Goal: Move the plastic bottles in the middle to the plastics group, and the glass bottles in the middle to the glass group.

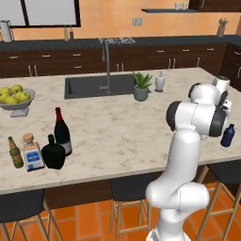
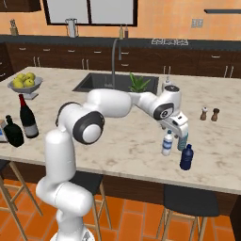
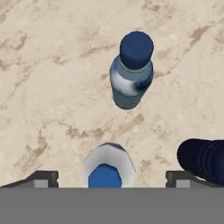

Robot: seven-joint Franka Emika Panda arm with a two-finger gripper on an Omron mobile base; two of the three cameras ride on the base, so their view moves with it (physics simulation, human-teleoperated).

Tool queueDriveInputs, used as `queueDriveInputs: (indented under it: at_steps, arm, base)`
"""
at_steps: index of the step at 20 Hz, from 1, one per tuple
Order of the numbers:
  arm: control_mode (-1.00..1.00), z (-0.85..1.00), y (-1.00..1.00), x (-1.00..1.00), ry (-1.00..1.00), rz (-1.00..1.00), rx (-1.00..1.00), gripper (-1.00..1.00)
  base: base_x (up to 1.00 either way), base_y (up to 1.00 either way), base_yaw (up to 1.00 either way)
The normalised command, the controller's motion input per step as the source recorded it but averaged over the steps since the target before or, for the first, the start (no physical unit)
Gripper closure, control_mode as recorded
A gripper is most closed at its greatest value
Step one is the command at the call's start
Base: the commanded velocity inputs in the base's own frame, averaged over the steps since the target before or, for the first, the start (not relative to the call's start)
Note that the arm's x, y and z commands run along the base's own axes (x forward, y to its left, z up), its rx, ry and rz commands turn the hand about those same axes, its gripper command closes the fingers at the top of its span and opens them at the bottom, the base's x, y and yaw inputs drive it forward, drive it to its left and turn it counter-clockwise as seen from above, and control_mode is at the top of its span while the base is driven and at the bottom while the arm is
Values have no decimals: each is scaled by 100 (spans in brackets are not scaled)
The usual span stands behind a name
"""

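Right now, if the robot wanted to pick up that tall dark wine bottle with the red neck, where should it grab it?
Probably around the wide, straight body of the wine bottle, below its shoulder: it stands upright, and the neck is slim. It would be best to come in level from its right side as the left base view shows it, because the squat black bottle crowds its left.

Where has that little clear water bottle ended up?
In the right base view the water bottle stands on the island's right end, just below the open end effector, beside the teal bottle and dark blue bottle.
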Motion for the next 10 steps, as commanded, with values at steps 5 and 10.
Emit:
queueDriveInputs:
  at_steps: [5,10]
  arm:
    - [-100,49,15,-36,-9,5,-2,-100]
    - [-100,18,46,-80,-14,17,-13,-100]
  base:
    - [0,0,0]
    - [0,0,0]
